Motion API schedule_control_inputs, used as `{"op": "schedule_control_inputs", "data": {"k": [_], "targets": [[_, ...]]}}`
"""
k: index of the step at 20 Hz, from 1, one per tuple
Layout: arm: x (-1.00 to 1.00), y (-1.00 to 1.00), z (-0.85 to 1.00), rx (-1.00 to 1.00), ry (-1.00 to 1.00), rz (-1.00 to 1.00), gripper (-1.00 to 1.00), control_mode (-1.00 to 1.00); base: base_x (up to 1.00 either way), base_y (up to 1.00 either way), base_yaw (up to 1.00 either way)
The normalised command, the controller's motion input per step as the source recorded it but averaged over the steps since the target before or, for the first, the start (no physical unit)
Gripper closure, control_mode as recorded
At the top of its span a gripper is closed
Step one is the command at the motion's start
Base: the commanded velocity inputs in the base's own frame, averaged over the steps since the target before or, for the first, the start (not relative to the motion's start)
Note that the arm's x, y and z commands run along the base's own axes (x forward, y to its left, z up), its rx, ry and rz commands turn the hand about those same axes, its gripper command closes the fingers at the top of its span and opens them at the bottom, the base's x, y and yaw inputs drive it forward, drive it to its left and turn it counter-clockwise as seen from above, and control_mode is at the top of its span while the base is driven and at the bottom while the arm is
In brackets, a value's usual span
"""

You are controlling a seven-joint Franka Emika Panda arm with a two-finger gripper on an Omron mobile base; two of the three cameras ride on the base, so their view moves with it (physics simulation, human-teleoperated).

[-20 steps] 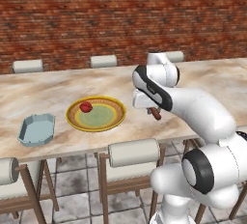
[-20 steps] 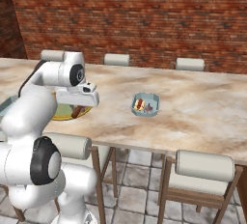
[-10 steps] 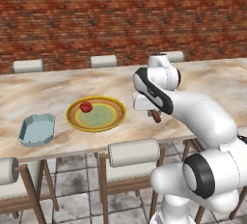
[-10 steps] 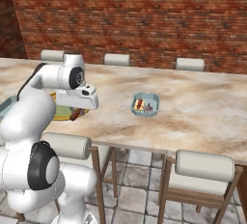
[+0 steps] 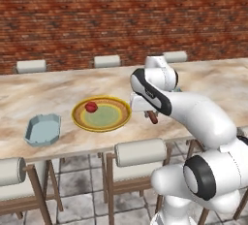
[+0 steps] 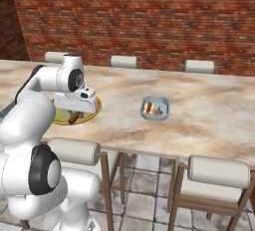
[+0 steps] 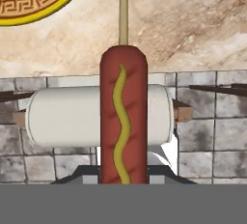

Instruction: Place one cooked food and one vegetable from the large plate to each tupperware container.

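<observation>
Tray [image 5: 43, 129] at far left sits bare, nothing delivered there. Next along, the large plate [image 5: 101, 114] holds one red vegetable [image 5: 90, 106]. Beside its right rim the gripper [image 5: 151, 117] is clamped on a corn dog [image 7: 123, 117], carried above the table edge. Far right, the second tray [image 6: 155, 108] looks stocked, so roughly half remains.

White glossy rounded arm [image 5: 193, 112], dark joint bands, bulbous white base [image 5: 203, 185]
</observation>
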Motion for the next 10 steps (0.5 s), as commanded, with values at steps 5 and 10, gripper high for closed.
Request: {"op": "schedule_control_inputs", "data": {"k": [5,10], "targets": [[0.00,0.00,0.00,0.00,0.00,0.00,1.00,1.00,0.00,0.81,0.00],[0.00,0.00,0.00,0.00,0.00,0.00,1.00,1.00,0.01,0.69,-0.01]]}}
